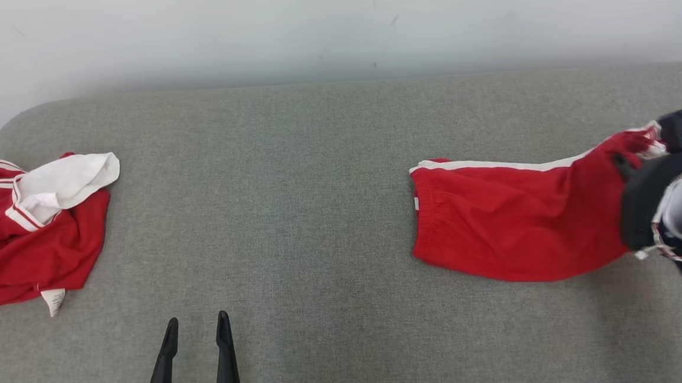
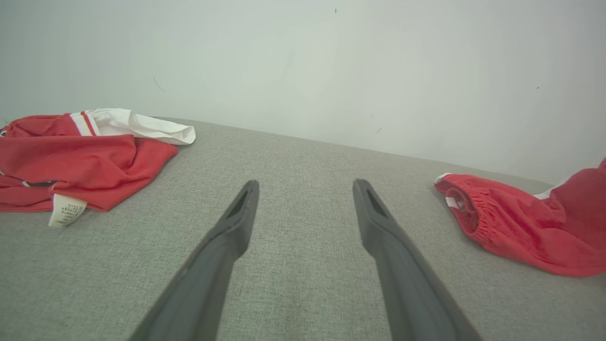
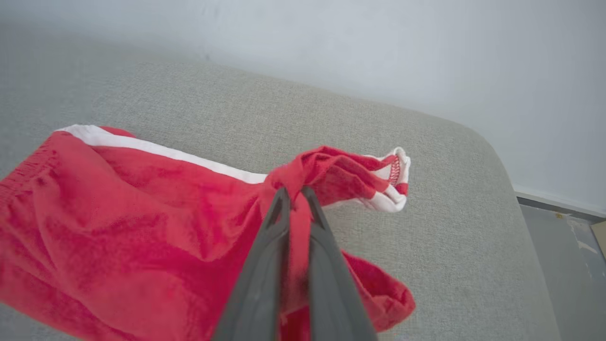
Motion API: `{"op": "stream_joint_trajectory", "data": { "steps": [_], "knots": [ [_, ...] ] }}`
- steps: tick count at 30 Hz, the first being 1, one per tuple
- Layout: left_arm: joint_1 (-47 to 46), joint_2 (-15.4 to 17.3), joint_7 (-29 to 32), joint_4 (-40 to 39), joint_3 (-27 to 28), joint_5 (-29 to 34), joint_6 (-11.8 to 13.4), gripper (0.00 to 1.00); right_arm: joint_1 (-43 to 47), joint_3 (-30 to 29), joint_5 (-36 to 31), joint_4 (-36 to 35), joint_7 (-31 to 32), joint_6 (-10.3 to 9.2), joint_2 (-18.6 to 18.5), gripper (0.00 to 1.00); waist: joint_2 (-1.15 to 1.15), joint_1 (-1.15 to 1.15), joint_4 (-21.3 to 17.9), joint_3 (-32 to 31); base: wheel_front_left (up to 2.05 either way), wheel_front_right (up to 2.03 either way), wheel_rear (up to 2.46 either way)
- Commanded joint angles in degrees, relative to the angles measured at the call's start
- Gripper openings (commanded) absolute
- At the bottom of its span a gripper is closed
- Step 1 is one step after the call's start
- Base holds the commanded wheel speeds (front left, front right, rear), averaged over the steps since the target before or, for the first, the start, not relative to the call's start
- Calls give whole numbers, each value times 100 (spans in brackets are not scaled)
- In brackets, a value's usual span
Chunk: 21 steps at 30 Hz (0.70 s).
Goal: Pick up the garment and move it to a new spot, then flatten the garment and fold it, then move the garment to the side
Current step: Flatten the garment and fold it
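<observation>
**Risk check: one-point pinch on shorts near the pad edge**

Right gripper (image 3: 293, 192) is clamped narrow on a bunched bit of leg hem of the red shorts (image 1: 515, 228). That end is lifted. The rest lies on the right half of the grey pad (image 1: 317, 187), with the elastic waistband (image 1: 422, 210) pointing toward the centre. Left gripper (image 1: 198, 320) has its fingers spread wide, holds nothing, hovers low at the near edge, and is well apart from both cloths.

What could go wrong, as I judge it:
- Slip: only a small twist of fabric sits between the fingers, so drag from the cloth on the pad could pull it out.
- Bunching: a pull from one corner would likely rope the shorts instead of spreading them, making flattening harder.
- Drop off the side: the held end is close to the pad's rounded right edge, with floor (image 3: 558, 222) beyond it, so a release there may let the cloth slide off.
- Wrong target: the crumpled red-and-white top (image 1: 30, 234) at far left has the same colours, and the free left arm is nearer to it.
- Hidden layers: I cannot tell whether both layers of the leg are caught.

Counts:
- garments: 2 (shorts, crumpled top)
- grippers: 2
- white side stripe (image 1: 493, 164) on the shorts: 1 visible
- care label (image 1: 53, 301) on the top: 1
- pad: 1
</observation>
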Motion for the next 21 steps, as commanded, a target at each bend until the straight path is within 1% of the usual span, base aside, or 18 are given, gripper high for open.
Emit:
{"op": "stream_joint_trajectory", "data": {
  "steps": [1,4,8,14,21],
  "knots": [
    [27,-7,-18,-8,-1,-39,14,100,10,113,-1,-137,78,-14,113,0,0,0,7,4,0,0,0],
    [12,-6,-18,-11,-28,-31,18,100,-82,330,31,-415,309,-15,303,0,0,0,49,24,0,0,0],
    [-61,-6,-18,21,-55,-77,-5,100,-198,589,127,-464,499,-14,585,0,0,0,184,70,0,0,0],
    [-77,-5,-18,24,-80,-124,41,100,-339,926,195,-236,554,-14,896,0,0,0,428,112,0,0,0],
    [-38,-6,-18,15,-106,-149,55,100,-459,1084,241,184,452,-14,1143,0,0,0,609,126,0,0,0]
  ]
}}
